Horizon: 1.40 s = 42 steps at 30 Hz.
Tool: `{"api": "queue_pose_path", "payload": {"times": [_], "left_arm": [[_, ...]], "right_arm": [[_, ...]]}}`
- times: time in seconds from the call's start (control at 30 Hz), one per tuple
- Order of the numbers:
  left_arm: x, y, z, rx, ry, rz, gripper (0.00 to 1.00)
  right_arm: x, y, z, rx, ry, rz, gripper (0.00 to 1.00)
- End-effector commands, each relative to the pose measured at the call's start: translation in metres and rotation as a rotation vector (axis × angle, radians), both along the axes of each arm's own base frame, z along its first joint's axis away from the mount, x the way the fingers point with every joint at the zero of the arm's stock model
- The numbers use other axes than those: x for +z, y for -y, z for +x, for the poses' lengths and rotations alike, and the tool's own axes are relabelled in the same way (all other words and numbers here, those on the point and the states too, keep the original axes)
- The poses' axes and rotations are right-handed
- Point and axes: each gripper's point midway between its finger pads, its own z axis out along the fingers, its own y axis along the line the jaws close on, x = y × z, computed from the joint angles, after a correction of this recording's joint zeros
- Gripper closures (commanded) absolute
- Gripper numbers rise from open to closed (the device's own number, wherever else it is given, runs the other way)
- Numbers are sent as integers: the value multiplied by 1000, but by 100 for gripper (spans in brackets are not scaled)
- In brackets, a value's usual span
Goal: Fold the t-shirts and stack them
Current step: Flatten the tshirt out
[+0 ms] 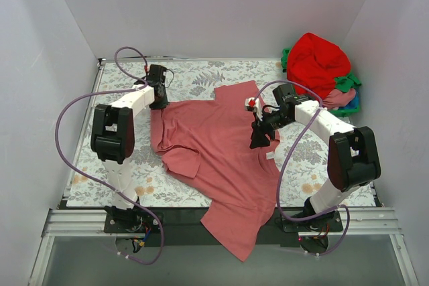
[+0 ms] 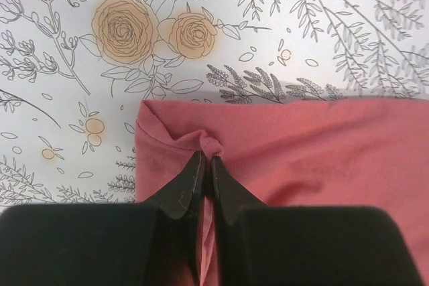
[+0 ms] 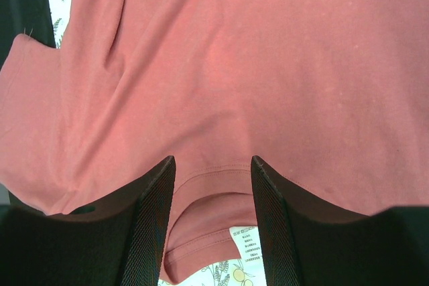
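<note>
Rose-pink t-shirt (image 1: 221, 145): unfolded, sleeve over the table's (image 1: 87, 185) near edge.
Left gripper (image 2: 207, 160): pinching its far-left edge.
Right gripper (image 3: 213, 165): open above it.
Other t-shirts (image 1: 320, 65): heaped, far-right corner.

The top view looks steeply down from behind the arm bases (image 1: 127, 219) at 6 o'clock, covering the whole surface (image 1: 201, 75). Each wrist view looks close past its own tool: left tool (image 2: 206, 160) at 10 o'clock, right tool (image 3: 213, 165) at 3 o'clock. All three share the pink shirt (image 1: 214, 145).

Floral table cover (image 1: 201, 78), white walls (image 1: 221, 5) around; metal rail (image 1: 74, 221) at near edge
</note>
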Motion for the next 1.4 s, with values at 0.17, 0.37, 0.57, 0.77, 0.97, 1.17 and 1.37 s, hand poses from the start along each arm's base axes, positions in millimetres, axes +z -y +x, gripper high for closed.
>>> {"api": "queue_pose_path", "payload": {"times": [0.17,0.37,0.57,0.77,0.97,1.17,1.37], "left_arm": [[17,3,0,-4,44,-66,97],[10,2,-1,-3,28,-77,90],[6,3,-2,-7,17,-91,88],[2,3,-2,-8,8,-97,84],[3,3,-3,-7,7,-95,84],[6,2,-3,-3,11,-89,85],[8,1,-4,-1,17,-90,96]], "right_arm": [[7,-2,0,13,22,29,44],[5,-2,-1,13,18,27,44],[5,-2,-1,14,19,27,44],[5,-2,-1,14,18,26,44],[5,-2,-1,14,18,26,44],[3,-1,-2,12,12,24,44],[4,-1,-1,14,17,23,44]]}}
